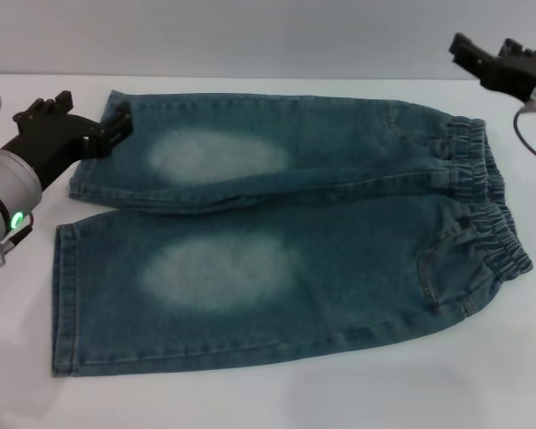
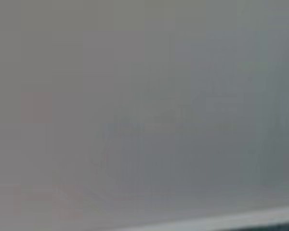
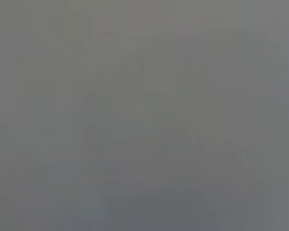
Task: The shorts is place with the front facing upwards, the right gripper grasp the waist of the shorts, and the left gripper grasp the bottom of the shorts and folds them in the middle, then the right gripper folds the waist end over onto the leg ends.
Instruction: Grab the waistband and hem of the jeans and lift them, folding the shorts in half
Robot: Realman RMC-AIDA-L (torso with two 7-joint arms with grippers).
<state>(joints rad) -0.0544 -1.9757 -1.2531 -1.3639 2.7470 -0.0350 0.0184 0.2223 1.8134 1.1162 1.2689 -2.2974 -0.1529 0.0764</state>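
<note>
Denim shorts (image 1: 286, 237): spread flat on the white counter (image 1: 268, 393), front side up, with the two legs pointing to the robot's left and the waist to its right. Each leg carries a pale faded oval patch. The far leg lies slightly over the near one along the middle seam.
Elastic waistband (image 1: 487, 201): gathered and ruffled, at the right end of the shorts; a front pocket seam shows just beside it on the near leg.
Leg hems (image 1: 67, 295): at the left end; the near hem lies flat and straight, the far hem sits by the left gripper.
Left gripper (image 1: 114, 125): black, raised over the counter at the far left corner of the shorts, its tips well above the hem of the far leg. The fingers are wide open and do not hold the denim. The grey arm behind it shows a green light.
Right gripper (image 1: 469, 54): black, at the far right, beyond the waistband and apart from the shorts, with a cable trailing beside it. Its fingers are open.
Left wrist view: a blurred grey field with a pale strip along one edge; nothing identifiable.
Right wrist view: a uniform grey blur; nothing identifiable.
</note>
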